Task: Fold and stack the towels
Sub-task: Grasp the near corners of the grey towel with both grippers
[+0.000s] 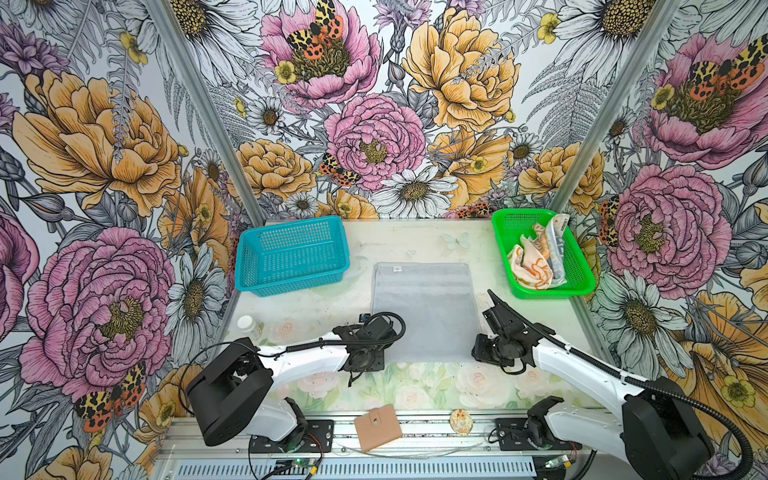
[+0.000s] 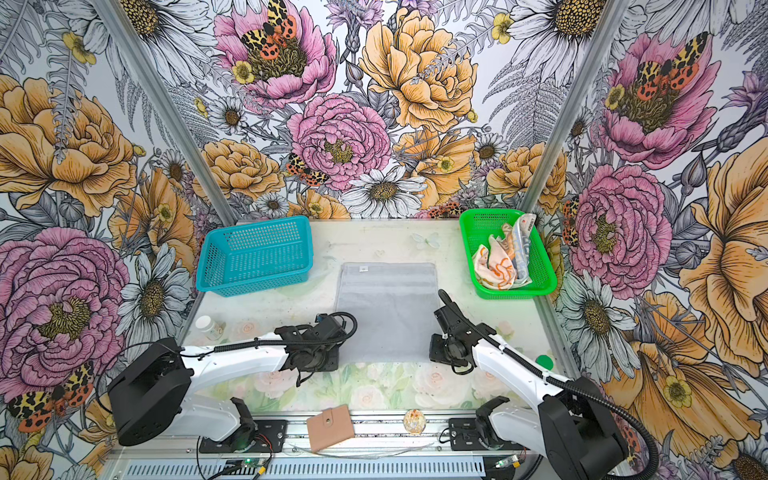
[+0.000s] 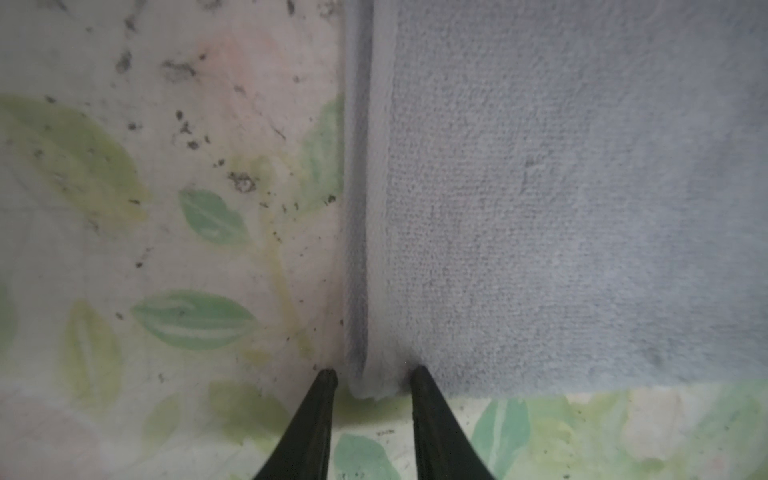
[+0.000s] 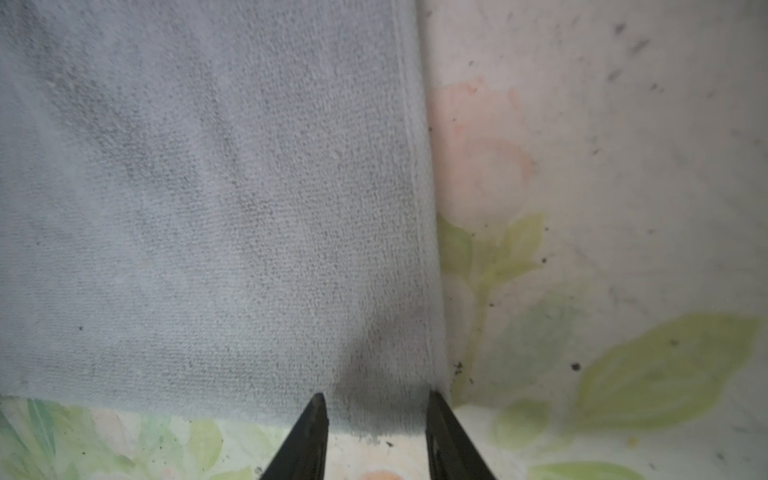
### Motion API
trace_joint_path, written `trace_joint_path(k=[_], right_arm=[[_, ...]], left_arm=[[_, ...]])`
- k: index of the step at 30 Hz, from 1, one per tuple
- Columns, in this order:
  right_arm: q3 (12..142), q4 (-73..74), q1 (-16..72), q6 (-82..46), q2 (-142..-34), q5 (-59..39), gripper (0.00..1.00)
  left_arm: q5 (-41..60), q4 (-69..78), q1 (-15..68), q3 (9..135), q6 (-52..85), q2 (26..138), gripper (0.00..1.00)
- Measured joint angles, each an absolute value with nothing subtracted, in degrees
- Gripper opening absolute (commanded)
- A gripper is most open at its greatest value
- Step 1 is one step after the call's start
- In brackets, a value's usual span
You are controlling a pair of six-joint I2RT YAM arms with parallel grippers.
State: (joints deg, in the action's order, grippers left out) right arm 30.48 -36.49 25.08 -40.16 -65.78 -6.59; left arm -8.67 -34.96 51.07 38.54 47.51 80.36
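The left arm (image 1: 307,357) is stretched low from the near left corner of the surface (image 1: 415,245) toward its middle, with the wrist bent down over the near left corner of the grey towel (image 1: 426,307). The right arm (image 1: 573,365) is reached in the same way from the near right corner, with the wrist turned down over the towel's near right corner.

In the left wrist view the left fingers (image 3: 316,415) are seen apart, with their tips set to either side of the cloth's hemmed corner; nothing is clamped. In the right wrist view the right fingers (image 4: 309,432) are likewise held apart, with both tips resting at the towel's near edge, one of them just at the side hem.

Three towels are counted. The grey one is spread flat in the middle of the surface. The flowered towel (image 1: 530,266) and the lettered towel (image 1: 557,245) are crumpled together in the green basket (image 1: 500,241) at the far right corner.

Two baskets are counted; the blue basket (image 1: 291,282) is placed at the far left corner. One tan wallet (image 1: 377,428) is laid at the near edge, and one white bottle (image 1: 246,323) is stood at the left edge.
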Motion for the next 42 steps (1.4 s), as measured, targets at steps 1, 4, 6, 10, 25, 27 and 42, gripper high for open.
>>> trace_joint_path(k=[1,4,6,10,25,27,42], right_arm=[[30.46,-36.60,25.06,-40.21,-65.67,-6.46,0.41],[30.46,-36.80,25.08,-40.40,-64.93,-6.04,0.41],[30.46,-37.23,25.08,-40.56,-64.60,-5.78,0.41],[30.46,-38.15,25.06,-40.75,-64.16,-5.17,0.42],[30.39,-38.50,25.08,-40.93,-67.26,-4.75,0.37],[30.39,-38.39,25.08,-40.88,-67.92,-4.80,0.26],[30.52,-36.82,25.08,-40.71,-68.77,-6.39,0.00]], left_arm=[[-8.67,-34.81,50.98,38.52,47.62,80.36,0.33],[-8.67,-33.74,50.72,38.24,47.66,80.34,0.33],[-8.67,-32.69,50.70,38.06,47.64,80.34,0.31],[-8.47,-31.44,50.37,37.82,47.66,80.49,0.15],[-7.94,-29.45,50.06,37.08,47.66,80.38,0.00],[-7.88,-29.41,50.06,37.04,47.66,80.34,0.00],[-6.94,-31.59,50.19,34.85,47.66,73.97,0.00]])
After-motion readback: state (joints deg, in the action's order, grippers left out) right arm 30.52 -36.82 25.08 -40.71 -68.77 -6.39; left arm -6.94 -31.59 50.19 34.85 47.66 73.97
